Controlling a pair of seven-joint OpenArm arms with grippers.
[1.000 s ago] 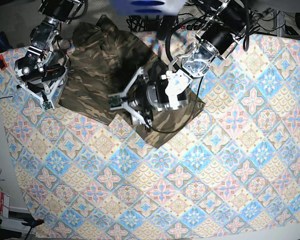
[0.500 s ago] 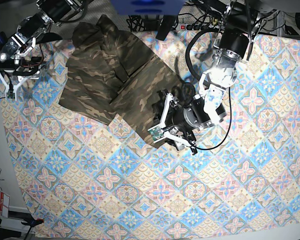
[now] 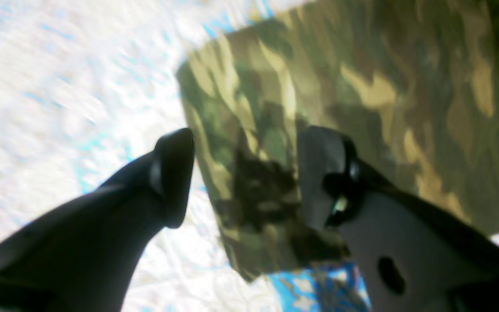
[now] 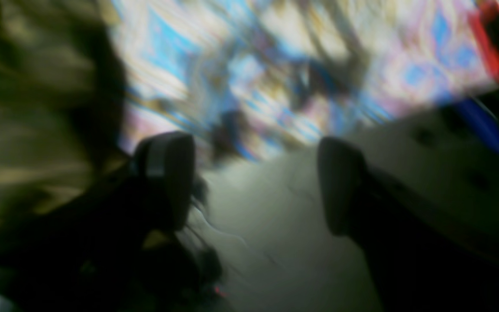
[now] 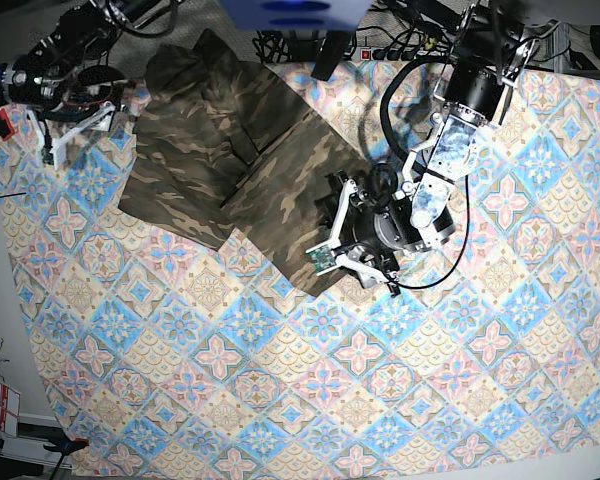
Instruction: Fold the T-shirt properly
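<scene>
The shirt lies partly folded, its corner between the left gripper's parted jaws, nothing held. If those jaws close too near the edge, I'd expect the cloth to slip out. The right gripper hangs wide and empty near the table's edge. A second ago it was beside the shirt; the left sat higher on it.

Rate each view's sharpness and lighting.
Base: sharp and evenly lit, T-shirt print crisp. Left wrist: tablecloth blown out white, fingers soft, their shadow on the shirt. Right wrist: heavy motion smear, only the dark fingers readable.
</scene>
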